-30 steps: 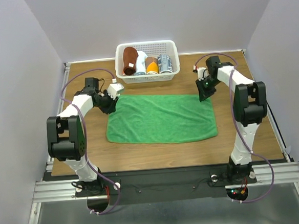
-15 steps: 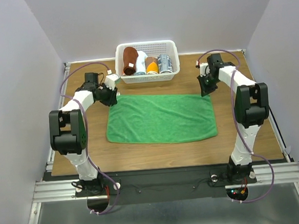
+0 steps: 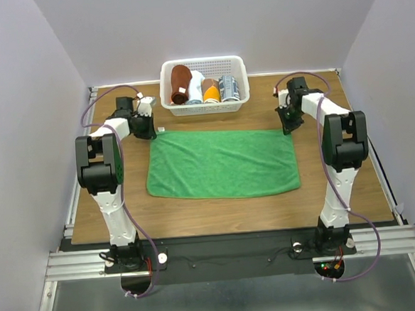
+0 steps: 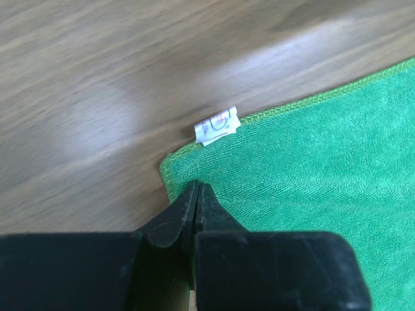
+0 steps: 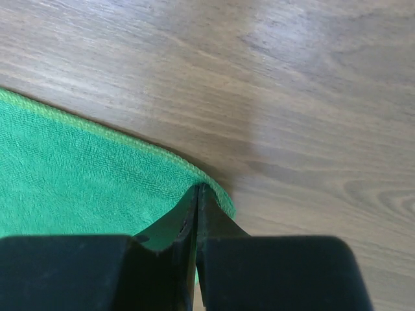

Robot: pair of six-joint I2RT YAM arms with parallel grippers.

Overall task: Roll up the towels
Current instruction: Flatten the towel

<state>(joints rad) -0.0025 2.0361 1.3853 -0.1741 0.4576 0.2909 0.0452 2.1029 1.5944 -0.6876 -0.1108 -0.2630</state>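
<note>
A green towel [image 3: 222,161] lies spread flat on the wooden table. My left gripper [image 3: 151,128] is at its far left corner, and my right gripper [image 3: 289,126] is at its far right corner. In the left wrist view the jaws [image 4: 196,186] are pressed together on the towel [image 4: 311,168] just inside the hem, near a white label [image 4: 217,125]. In the right wrist view the jaws [image 5: 198,188] are shut on the corner of the towel [image 5: 78,162], whose hem bulges around the tips.
A white basket [image 3: 204,107] stands at the back centre, just beyond the towel's far edge. It holds several rolled towels, among them a brown one [image 3: 180,82] and an orange one [image 3: 211,91]. Grey walls close in both sides.
Both grippers have moved away from me toward the table's far edge. The towel's far corners have hardly shifted, and the far edge lies about as straight as before.
</note>
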